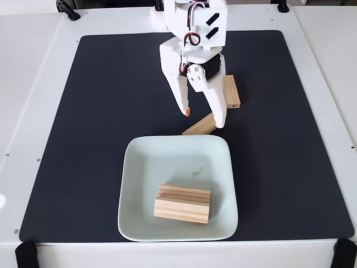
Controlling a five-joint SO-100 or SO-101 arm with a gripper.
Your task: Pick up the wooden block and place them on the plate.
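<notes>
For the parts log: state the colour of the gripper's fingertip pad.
Orange, on the left fingertip of the white gripper, clearest in the fixed view.

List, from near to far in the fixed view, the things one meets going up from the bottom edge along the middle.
Plate rim → stacked wooden blocks on the plate → tilted wooden block on the mat → open gripper → wooden block behind the fingers.

Black mat (111, 139) on a white table (33, 84), evenly and brightly lit.
</notes>
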